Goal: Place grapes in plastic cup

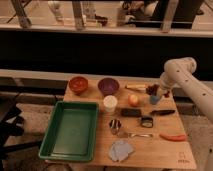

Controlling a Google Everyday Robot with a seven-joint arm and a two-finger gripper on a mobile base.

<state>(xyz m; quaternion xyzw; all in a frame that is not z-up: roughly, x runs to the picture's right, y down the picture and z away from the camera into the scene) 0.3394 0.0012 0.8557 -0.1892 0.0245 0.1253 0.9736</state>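
Observation:
The grapes (152, 89), a small dark reddish-purple bunch, hang at the tip of my gripper (158, 92) at the back right of the wooden table (155, 150). The gripper is shut on them and holds them just above the rim of the small light-blue plastic cup (155, 100). My white arm (181, 75) reaches in from the right and bends down to the gripper. The cup stands upright, right of the orange-yellow fruit (133, 100).
A green tray (70, 131) fills the table's left side. A red bowl (78, 84), purple bowl (108, 85) and cream cup (110, 103) stand behind and beside it. A black knife (162, 112), orange carrot (173, 136), metal utensils (134, 134) and grey cloth (121, 150) lie in front.

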